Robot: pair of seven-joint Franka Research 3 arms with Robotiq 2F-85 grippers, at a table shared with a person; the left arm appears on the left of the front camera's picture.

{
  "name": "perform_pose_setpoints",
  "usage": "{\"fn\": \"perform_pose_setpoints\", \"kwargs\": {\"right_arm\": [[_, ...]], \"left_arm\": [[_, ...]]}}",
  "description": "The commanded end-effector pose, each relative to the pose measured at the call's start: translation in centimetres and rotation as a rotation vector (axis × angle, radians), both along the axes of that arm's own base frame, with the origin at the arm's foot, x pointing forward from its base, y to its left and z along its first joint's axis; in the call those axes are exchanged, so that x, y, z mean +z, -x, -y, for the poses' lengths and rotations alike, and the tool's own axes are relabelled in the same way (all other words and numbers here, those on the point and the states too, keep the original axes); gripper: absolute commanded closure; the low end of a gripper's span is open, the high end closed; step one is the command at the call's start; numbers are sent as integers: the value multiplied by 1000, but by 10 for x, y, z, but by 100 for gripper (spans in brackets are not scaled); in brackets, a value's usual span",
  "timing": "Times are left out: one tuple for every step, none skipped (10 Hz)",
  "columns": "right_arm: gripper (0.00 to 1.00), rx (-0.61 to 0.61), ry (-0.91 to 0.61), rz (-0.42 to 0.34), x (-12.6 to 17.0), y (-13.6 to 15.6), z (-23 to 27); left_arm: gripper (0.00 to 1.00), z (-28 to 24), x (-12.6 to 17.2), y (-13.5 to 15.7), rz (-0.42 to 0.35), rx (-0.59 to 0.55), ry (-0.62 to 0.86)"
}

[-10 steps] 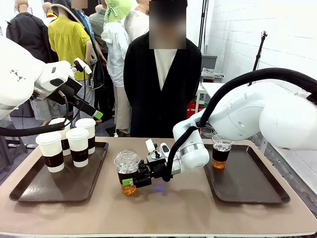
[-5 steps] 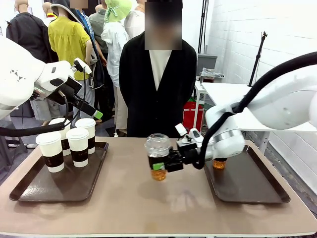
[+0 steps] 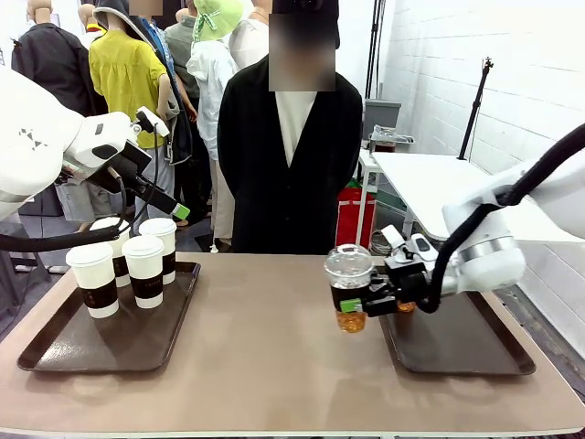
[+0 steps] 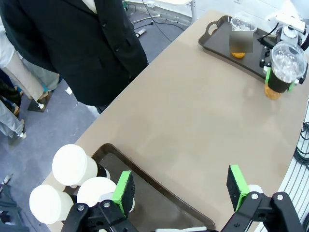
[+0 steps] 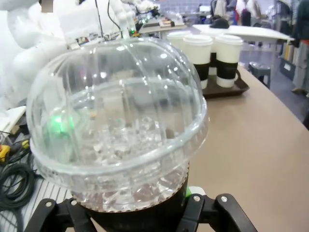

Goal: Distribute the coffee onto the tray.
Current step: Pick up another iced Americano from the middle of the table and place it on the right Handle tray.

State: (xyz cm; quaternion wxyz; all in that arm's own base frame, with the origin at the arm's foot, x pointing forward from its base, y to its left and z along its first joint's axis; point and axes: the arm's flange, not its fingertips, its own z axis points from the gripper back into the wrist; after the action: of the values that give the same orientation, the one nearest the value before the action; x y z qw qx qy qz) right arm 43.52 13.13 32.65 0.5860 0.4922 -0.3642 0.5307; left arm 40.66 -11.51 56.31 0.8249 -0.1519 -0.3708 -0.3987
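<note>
My right gripper (image 3: 355,303) is shut on a clear dome-lidded cup of iced coffee (image 3: 348,276), held above the table just left of the right tray (image 3: 457,355). The right wrist view has that cup (image 5: 116,130) close up, upright between the jaws of the right gripper (image 5: 140,212). A second iced cup (image 4: 240,41) stands on the right tray's far end. Several white lidded paper cups (image 3: 144,270) with dark bands stand on the left tray (image 3: 55,349). My left gripper (image 4: 181,189) hangs open above those cups, holding nothing.
A person in a black coat (image 3: 288,137) stands at the far side of the table, hands out of sight. The brown tabletop (image 3: 265,366) between the two trays is bare. The near half of the left tray (image 4: 145,179) is bare too.
My right gripper has carried the iced cup rightwards across the table, from the middle-left to beside the right tray. The left arm has not moved.
</note>
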Motion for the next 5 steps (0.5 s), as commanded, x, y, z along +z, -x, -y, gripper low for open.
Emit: {"fn": "perform_pose_setpoints", "kwargs": {"right_arm": [[34, -26, -19, -4, 10, 9, 27], [34, -49, -21, -2, 10, 10, 44], [34, -65, -13, 2, 10, 11, 61], [34, -58, 7, 4, 6, 12, 73], [34, -67, 5, 9, -1, 13, 87]], "left_arm": [[0, -2, -1, 0, -7, -4, 9], [0, -2, -1, 0, -7, -4, 9], [0, -2, -1, 0, -7, -4, 9], [0, -2, -1, 0, -7, -4, 9], [0, -2, -1, 0, -7, -4, 9]]}}
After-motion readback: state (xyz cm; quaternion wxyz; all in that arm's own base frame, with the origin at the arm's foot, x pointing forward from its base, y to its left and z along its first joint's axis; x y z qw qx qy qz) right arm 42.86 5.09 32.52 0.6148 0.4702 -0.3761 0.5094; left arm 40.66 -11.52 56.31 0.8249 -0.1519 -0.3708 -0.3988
